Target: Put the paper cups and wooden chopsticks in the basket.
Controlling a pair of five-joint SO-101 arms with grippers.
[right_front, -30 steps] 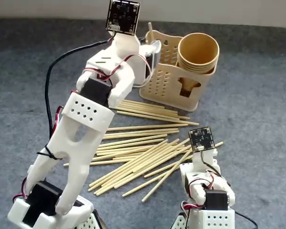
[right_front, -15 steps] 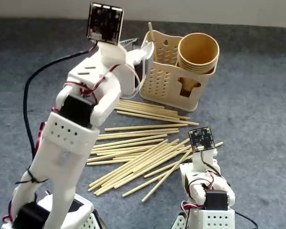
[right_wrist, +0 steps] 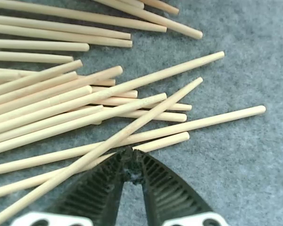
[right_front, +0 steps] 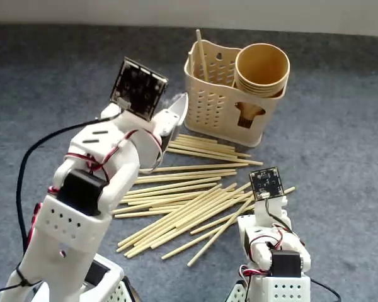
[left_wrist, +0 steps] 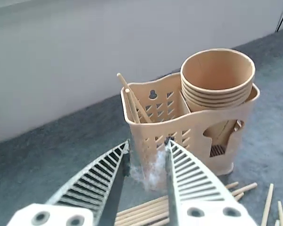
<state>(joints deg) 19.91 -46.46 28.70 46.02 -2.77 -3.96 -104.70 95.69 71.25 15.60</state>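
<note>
The beige perforated basket [right_front: 217, 107] stands at the back of the table. A stack of paper cups [right_front: 262, 68] sits in its right compartment, and a couple of wooden chopsticks [right_front: 200, 53] lean in its left one. Many loose chopsticks [right_front: 189, 198] lie scattered on the grey cloth in front. My left gripper [right_front: 174, 114] hangs open and holds nothing, just left of the basket [left_wrist: 179, 129]; the left wrist view looks between its fingers at the basket's front wall. My right gripper [right_wrist: 132, 154] is shut, its tips low over the near ends of the loose chopsticks [right_wrist: 85, 106].
Grey cloth [right_front: 340, 145] covers the whole table. The right arm [right_front: 271, 239] stands at the near edge, right of the chopstick pile. A pale wall [left_wrist: 85, 47] rises behind the basket.
The left arm has drawn back from the basket's left compartment, toward the near left. A chopstick now stands in that compartment. The right arm has not moved.
</note>
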